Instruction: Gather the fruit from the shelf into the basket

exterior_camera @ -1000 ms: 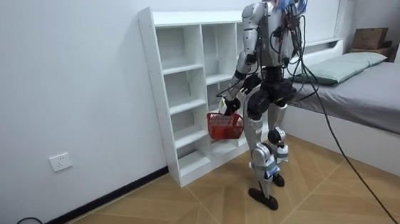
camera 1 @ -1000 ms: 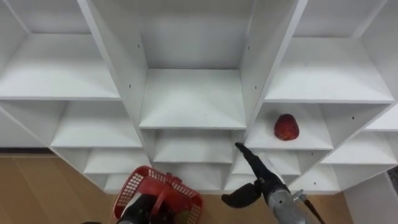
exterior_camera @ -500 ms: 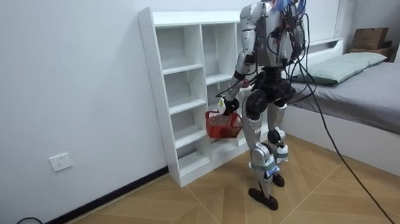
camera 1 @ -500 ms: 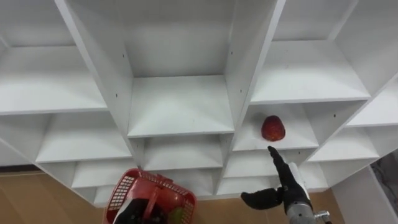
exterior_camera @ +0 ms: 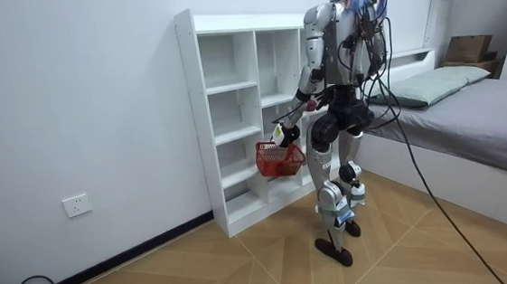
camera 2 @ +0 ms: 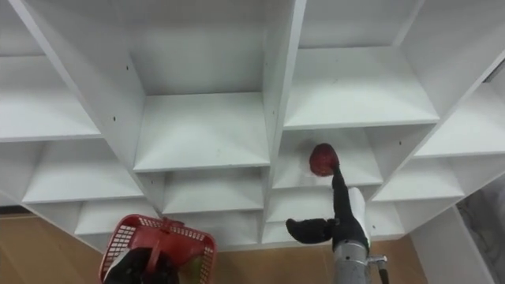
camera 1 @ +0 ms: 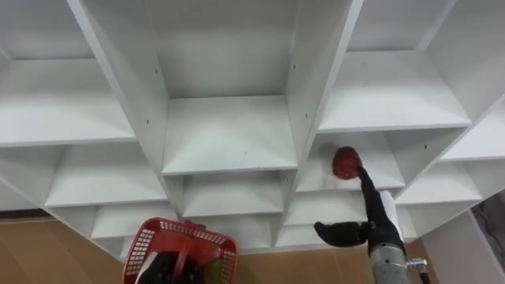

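Red fruit (camera 1: 344,162) is sitting on a right-hand closet shelf (camera 1: 388,164), with the right hand (camera 1: 377,221) touching it, fingers straight and thumb spread wide. The fingers should be curling behind it, not nudging it deeper, while the left hand (camera 1: 167,272) is clutching the red basket (camera 1: 185,231).

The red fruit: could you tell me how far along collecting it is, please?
Done: the left hand holds the red basket ready. In hand: the right hand reaches straight fingers to the red fruit on its shelf, not gripping. Left: grasp it and basket it.

Right hand (camera 2: 344,214), fingers straight, seemingly touches the red fruit (camera 2: 319,160) on a shelf (camera 2: 367,170).
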